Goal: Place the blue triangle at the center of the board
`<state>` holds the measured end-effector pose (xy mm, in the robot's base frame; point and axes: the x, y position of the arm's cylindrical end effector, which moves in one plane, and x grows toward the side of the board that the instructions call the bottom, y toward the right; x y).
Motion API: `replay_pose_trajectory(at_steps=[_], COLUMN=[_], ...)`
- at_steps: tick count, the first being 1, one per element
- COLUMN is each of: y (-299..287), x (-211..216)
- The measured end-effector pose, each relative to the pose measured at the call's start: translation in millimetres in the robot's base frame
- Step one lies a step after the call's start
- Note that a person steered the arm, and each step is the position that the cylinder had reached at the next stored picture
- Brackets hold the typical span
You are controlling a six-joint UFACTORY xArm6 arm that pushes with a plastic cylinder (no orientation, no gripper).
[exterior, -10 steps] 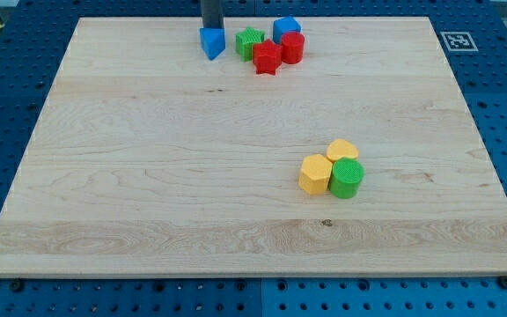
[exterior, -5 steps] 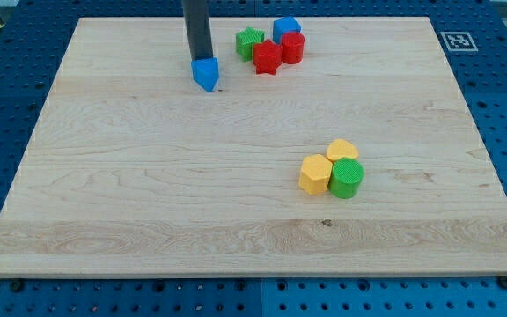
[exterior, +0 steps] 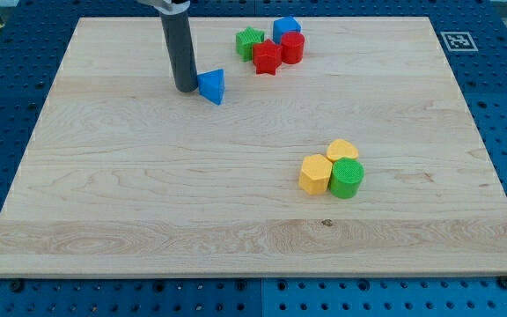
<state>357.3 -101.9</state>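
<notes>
- blue triangle [exterior: 211,86] sits in the upper left part of the wooden table [exterior: 148,202], well up and to the view's left of the middle; task not yet done, by my reading.
- my tip [exterior: 185,88] stands just at the triangle's left side, touching or nearly so; i cannot tell which from here.
- no fingers on this rig, only the dark rod, so nothing is clenched or released; the block lies loose on the wood.
- cluster at the view's top: green star [exterior: 250,41], red star-like block [exterior: 267,58], red block [exterior: 292,47] and a blue block [exterior: 286,27] behind it, packed close. well apart from the triangle.
- second cluster right of centre, lower down: yellow block [exterior: 315,173], a second yellow block [exterior: 342,150], green cylinder [exterior: 347,178], all touching.
- risk: from this side a push sends the triangle to the view's right, not down toward the middle; it could run past centre line too high.
- risk: the contact face looks slanted, so the block may spin or slip off the rod if the push is off its centre.
- risk: overshoot down and right would bump the yellow and green group.
- hard to make out: the rod's top is cut off by the frame; the triangle's left edge is partly behind the rod; the shapes of the rear blue and red blocks are unclear.
</notes>
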Motion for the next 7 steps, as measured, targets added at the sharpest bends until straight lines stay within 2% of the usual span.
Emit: replay_pose_trajectory(at_steps=[2,3,4,5,7], y=[17.0,15.5,8.0,29.4,75.3], x=[24.0,23.7,5.0,-6.0,16.4])
